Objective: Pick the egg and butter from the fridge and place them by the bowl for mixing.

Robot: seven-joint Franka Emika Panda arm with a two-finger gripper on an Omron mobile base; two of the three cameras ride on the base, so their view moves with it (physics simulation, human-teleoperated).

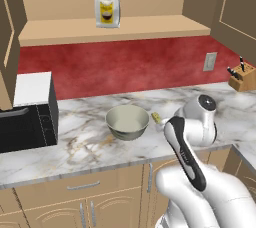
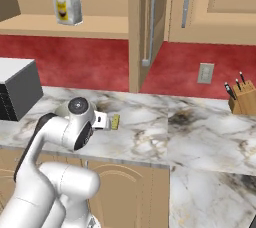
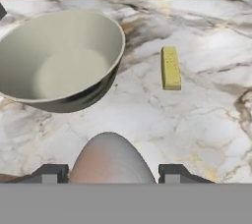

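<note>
— Where's the butter point(image 3: 171, 68)?

— Lying flat on the marble table point(image 1: 90, 144), just beside the bowl point(image 1: 127, 121) but not touching it. From the left base view you catch only a yellow sliver of it past the bowl's rim.

— And the egg point(image 3: 112, 159)?

— In the hand point(image 3: 112, 175). The hand view shows a rounded greyish-tan ball sitting between the two dark fingertips point(image 3: 49, 173), one tip pressed to either side, so the hand is gripping the egg. It hangs over the table on the near side of the bowl.

— Is the bowl upright?

— Yes, mouth up, nothing inside that I can see.

— Anything else around?

— A black-and-white appliance point(image 1: 29, 112) at the left end of the table, a knife block point(image 1: 242, 78) off to the right, and a bag point(image 1: 107, 2) standing on the wooden shelf point(image 1: 115, 29) above the red wall.
</note>
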